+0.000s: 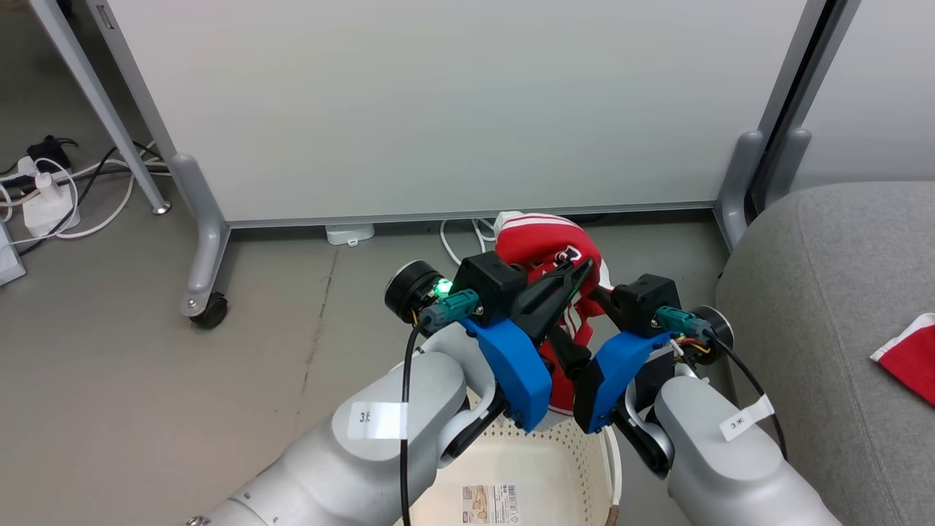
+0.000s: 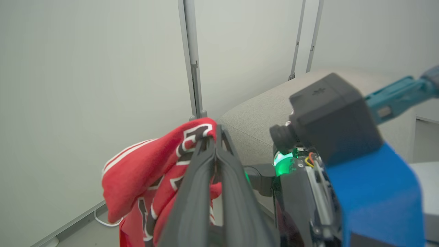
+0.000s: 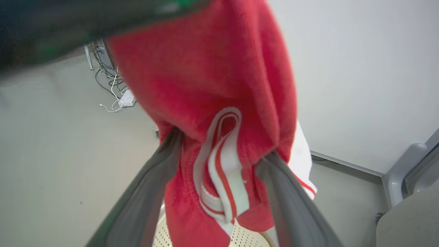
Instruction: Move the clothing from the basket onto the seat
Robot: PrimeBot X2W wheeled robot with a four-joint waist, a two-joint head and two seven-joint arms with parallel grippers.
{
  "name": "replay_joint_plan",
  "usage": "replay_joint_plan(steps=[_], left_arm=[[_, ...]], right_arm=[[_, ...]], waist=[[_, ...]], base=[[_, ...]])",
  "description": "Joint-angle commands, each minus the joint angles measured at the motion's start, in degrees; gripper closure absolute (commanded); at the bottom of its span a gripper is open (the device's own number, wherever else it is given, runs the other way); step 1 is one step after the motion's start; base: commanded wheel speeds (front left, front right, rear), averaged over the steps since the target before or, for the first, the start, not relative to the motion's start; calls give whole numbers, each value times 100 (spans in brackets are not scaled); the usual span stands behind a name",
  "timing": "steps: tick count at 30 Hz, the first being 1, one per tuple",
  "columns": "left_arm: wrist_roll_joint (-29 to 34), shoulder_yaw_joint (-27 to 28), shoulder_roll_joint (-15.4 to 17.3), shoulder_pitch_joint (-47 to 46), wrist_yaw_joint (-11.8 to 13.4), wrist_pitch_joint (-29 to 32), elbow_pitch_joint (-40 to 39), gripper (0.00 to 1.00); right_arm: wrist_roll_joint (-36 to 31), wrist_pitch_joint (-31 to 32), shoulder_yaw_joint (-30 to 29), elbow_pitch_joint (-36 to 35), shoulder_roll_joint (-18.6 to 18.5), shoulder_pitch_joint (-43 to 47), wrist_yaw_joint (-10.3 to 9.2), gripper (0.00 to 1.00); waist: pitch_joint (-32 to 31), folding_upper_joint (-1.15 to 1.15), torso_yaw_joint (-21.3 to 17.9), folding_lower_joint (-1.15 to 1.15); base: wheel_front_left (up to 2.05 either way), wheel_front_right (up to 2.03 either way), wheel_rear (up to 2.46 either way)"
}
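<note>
Several black and white cables (image 1: pixel 109 172) and a white power strip (image 1: pixel 45 208) lie on the smooth grey floor (image 1: pixel 146 380) at the far left. To their right a pale, flat partition panel (image 1: pixel 453 102) closes off the far side of the scene. Its rounded grey metal foot ends in a black caster (image 1: pixel 210 313).

At centre, the left gripper (image 2: pixel 215 135) has its two long dark fingers pressed together, clamped on the jersey (image 2: pixel 137 164) at a black-and-white number. The jersey — thin red fabric with white stripes — hangs bunched from that grip, over the basket (image 1: pixel 581 446) and in front of the panel. In the head view the blue wrist shells and black camera housings of both arms cover its lower part.

The right gripper (image 3: pixel 223 144) sits just right of the left one. Its fingers stand apart, one on each side of a hanging fold with red-and-white striped trim, and the cloth touches both inner faces.

The basket lies nearest the robot, beneath both wrists. It is cream plastic with a curved, perforated wall, and a printed label (image 1: pixel 491 504) lies on its bottom.

At the right stands the sofa (image 1: pixel 818 307), in light-grey woven upholstery with rounded edges and a stitched seam. A second red garment (image 1: pixel 906 358) with a white edge lies on its seat at the far right.
</note>
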Motion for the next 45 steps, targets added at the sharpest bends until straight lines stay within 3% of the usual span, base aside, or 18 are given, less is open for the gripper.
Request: replay_joint_plan(steps=[1,3,4,5,6,26,27,28,30,31,32,33,34,45], left_arm=[[-31,-18,-6,-38,-12,-29,-19,100],[-63,-64,-6,-74,-12,-29,-14,100],[-75,-74,-5,-92,-12,-29,-11,100],[-77,-74,-6,-106,-12,-29,-6,100],[-80,-71,-6,-121,-12,-29,0,100],[87,199,-6,-106,-12,-29,157,100],[105,214,-6,-100,-12,-29,161,93],[121,233,-6,-92,-12,-29,163,72],[158,298,-6,-76,-12,-29,168,54],[194,331,-6,-54,-12,-29,169,30],[230,374,-5,-31,-12,-29,161,17],[295,426,12,-8,-12,-30,134,5],[355,485,36,41,-12,-30,103,0],[1417,1788,558,1187,157,-27,-909,0]], right_arm=[[13,-45,9,18,-2,-88,1,0],[48,-80,26,63,-2,-127,1,0],[69,-101,33,83,-2,-142,1,7],[79,-101,46,95,-2,-147,1,64],[97,-110,63,109,-2,-156,1,100],[426,-254,289,241,-2,-212,1,100],[426,-258,297,246,-2,-216,1,100],[436,-263,305,250,-2,-218,1,100],[459,-262,316,261,-2,-222,1,100],[465,-265,320,263,-2,-218,1,100],[470,-269,325,260,-2,-215,1,100],[466,-269,328,253,-2,-214,1,100],[462,-271,329,245,-2,-214,1,100],[417,-286,254,37,-2,-122,1,100]], waist=[[0,0,3,0],[4,0,8,0],[6,0,9,0],[7,0,7,0],[10,0,3,0],[21,0,-151,0],[20,0,-154,0],[20,0,-157,0],[22,0,-163,0],[24,0,-168,0],[27,0,-176,0],[32,0,-185,0],[40,0,-195,0],[156,0,-392,0]], base=[[0,0,0],[0,0,0],[0,0,0],[0,0,0],[0,0,0],[0,0,0],[0,0,0],[0,0,0],[0,0,0],[0,0,0],[0,0,0],[0,0,0],[0,0,0],[0,0,0]])
